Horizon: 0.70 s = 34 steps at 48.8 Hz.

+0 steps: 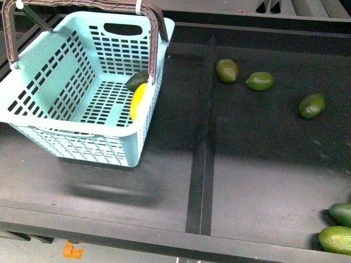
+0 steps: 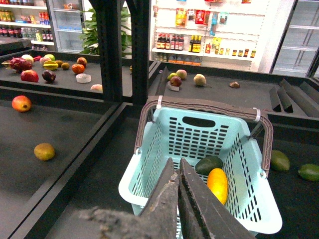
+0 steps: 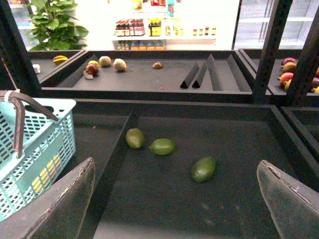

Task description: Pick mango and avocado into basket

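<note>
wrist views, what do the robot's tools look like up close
The left tool has two long, dark grey, tapering fingers with rough, worn surfaces. The right tool has broad dark grey fingers with scuffed, pale-edged tips. No cables or markings are visible on either.

Black divided shelf (image 1: 258,181) under teal basket (image 1: 49,82), scattered green fruits (image 1: 259,81).

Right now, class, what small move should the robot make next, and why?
Probably just pull both arms back and stop: the mango and avocado already lie in the basket. The left pincer is shut and empty, the right pincer open and empty.
</note>
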Motion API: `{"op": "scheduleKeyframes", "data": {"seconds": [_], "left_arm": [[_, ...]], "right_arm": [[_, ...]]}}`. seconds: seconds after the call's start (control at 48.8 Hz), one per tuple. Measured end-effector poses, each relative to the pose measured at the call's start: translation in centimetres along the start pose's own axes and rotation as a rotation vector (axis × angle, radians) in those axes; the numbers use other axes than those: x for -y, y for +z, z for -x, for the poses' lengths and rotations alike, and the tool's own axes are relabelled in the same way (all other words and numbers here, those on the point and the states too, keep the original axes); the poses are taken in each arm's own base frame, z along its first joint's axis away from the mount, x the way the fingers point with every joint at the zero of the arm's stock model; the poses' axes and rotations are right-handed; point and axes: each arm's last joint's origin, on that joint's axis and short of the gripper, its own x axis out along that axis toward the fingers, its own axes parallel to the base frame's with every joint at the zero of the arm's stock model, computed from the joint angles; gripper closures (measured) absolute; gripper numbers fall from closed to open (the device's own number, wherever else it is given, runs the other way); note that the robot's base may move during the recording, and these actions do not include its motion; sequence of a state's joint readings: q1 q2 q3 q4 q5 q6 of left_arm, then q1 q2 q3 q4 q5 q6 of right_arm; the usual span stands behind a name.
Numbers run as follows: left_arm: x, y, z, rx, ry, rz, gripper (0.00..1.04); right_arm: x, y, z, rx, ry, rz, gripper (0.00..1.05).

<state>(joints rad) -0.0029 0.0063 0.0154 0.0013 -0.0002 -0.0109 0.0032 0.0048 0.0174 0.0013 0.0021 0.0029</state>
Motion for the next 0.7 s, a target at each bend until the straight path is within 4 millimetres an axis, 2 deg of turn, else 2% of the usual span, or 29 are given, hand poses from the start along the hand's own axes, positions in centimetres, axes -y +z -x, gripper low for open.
{"op": "scheduleKeyframes", "data": {"seconds": [0.082, 0.123, 0.246, 0.287, 0.328, 0.41, 0.471, 0.574, 0.697], "left_arm": [[0.0, 0.0, 0.0, 0.0, 0.0, 0.0, 1.03], [0.0, 0.0, 0.0, 0.0, 0.0, 0.0, 0.98], [0.0, 0.0, 0.0, 0.0, 0.0, 0.0, 0.72], [0.0, 0.0, 0.0, 0.0, 0.0, 0.0, 0.66], [0.0, 0.0, 0.0, 0.0, 0.0, 0.0, 0.55], [0.0, 0.0, 0.0, 0.0, 0.0, 0.0, 0.41], [0.0, 0.0, 0.0, 0.0, 0.0, 0.0, 0.25], [0.0, 0.0, 0.0, 0.0, 0.0, 0.0, 0.08], [0.0, 0.0, 0.0, 0.0, 0.0, -0.001, 0.09]], "right_arm": [[0.0, 0.0, 0.0, 0.0, 0.0, 0.0, 0.09], [0.0, 0.0, 0.0, 0.0, 0.0, 0.0, 0.09], [0.0, 0.0, 0.0, 0.0, 0.0, 0.0, 0.09], [0.0, 0.0, 0.0, 0.0, 0.0, 0.0, 0.09], [0.0, 0.0, 0.0, 0.0, 0.0, 0.0, 0.09], [0.0, -0.01, 0.0, 0.0, 0.0, 0.0, 0.09], [0.0, 0.0, 0.0, 0.0, 0.0, 0.0, 0.09], [0.0, 0.0, 0.0, 0.0, 0.0, 0.0, 0.09], [0.0, 0.0, 0.0, 0.0, 0.0, 0.0, 0.09]]}}
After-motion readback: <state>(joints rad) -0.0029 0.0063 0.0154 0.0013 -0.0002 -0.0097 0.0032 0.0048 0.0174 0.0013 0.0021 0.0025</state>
